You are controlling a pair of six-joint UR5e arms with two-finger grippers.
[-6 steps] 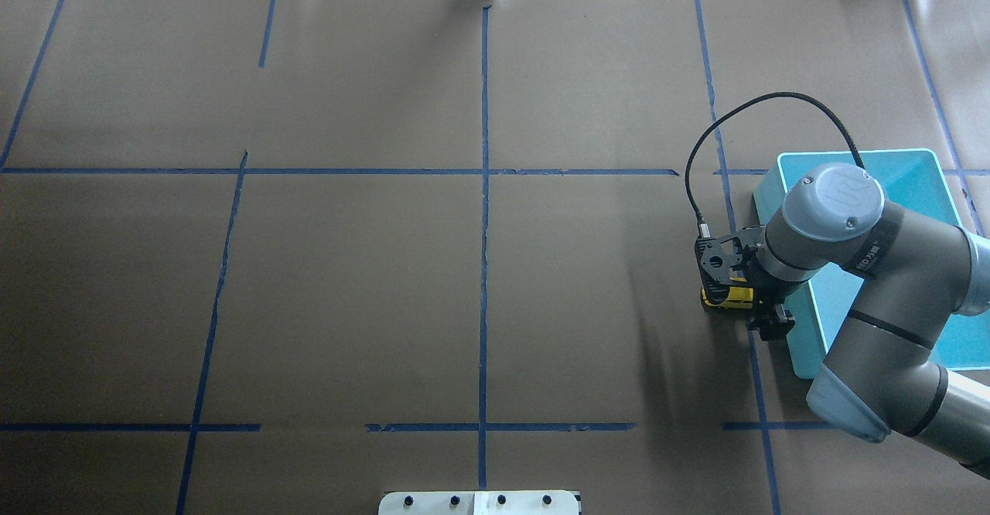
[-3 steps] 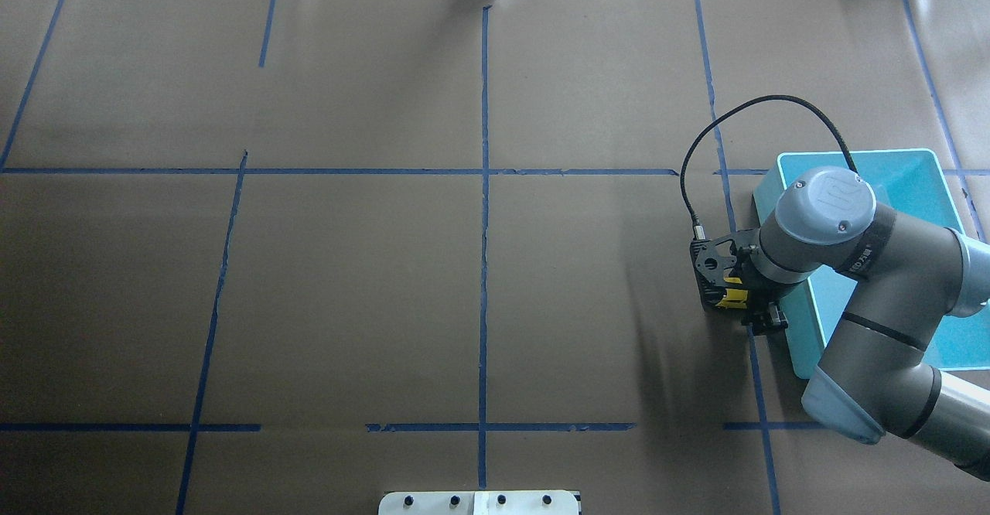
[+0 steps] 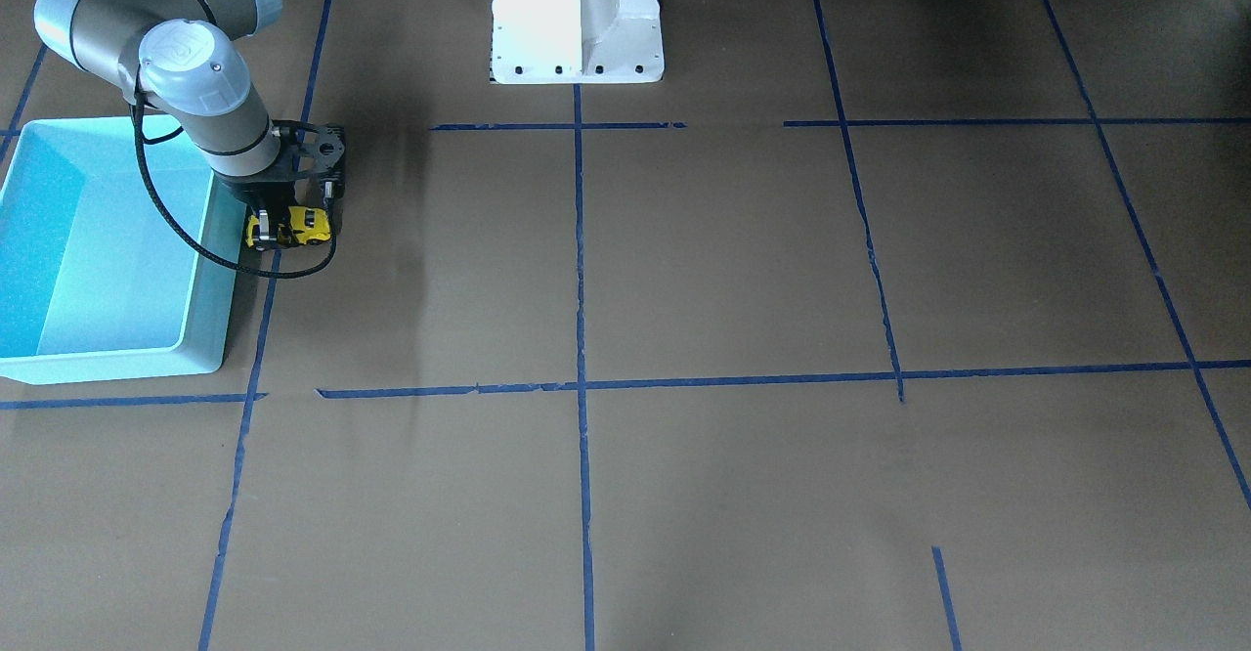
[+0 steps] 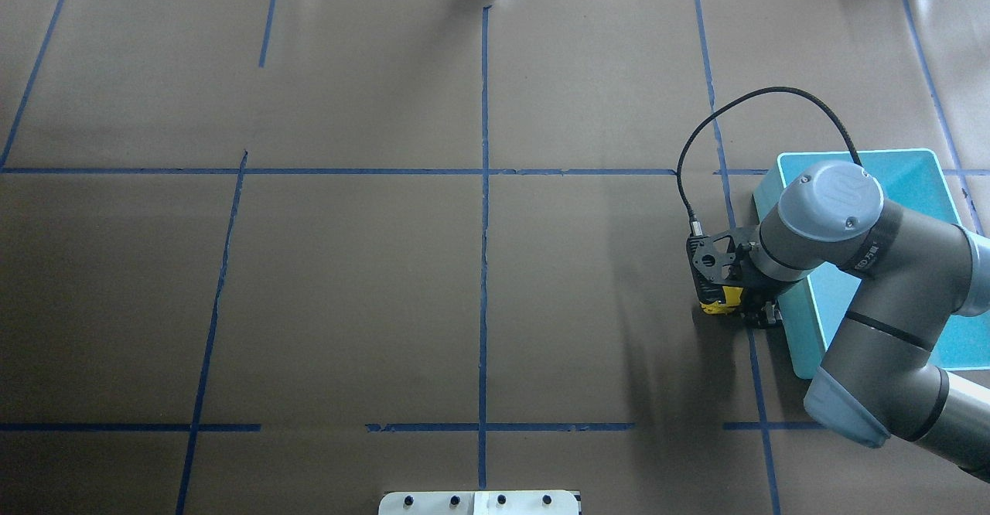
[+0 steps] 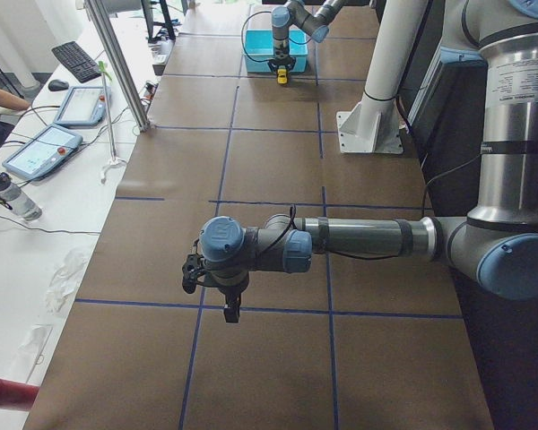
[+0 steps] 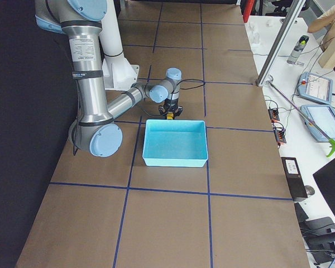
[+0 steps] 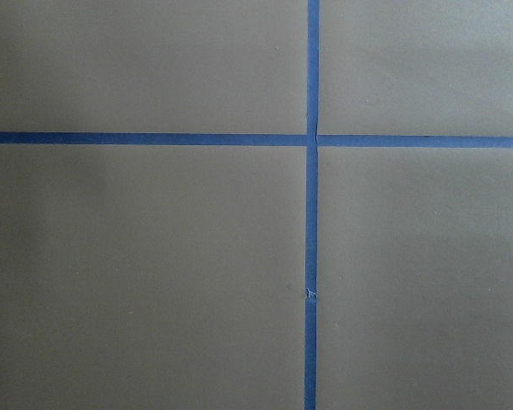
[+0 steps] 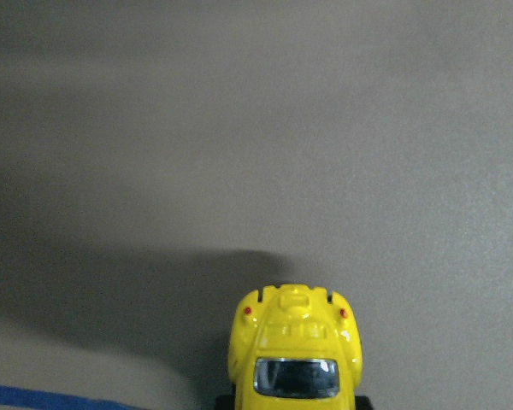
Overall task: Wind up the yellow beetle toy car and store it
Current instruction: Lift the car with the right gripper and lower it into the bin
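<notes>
The yellow beetle toy car sits between the fingers of my right gripper, which is shut on it. It is held low over the brown paper, just beside the near wall of the light blue bin. In the overhead view only a sliver of the car shows under the wrist. The right wrist view shows the car's yellow end and dark window at the bottom edge, above its shadow. My left gripper hangs over the far end of the table, and I cannot tell whether it is open or shut.
The bin holds nothing that I can see. Blue tape lines cross the brown paper. The white robot base stands at the table's edge. A black cable loops from the right wrist.
My right gripper has shifted slightly left and has closed on the car. The cable loop has risen. The bin has not moved.
</notes>
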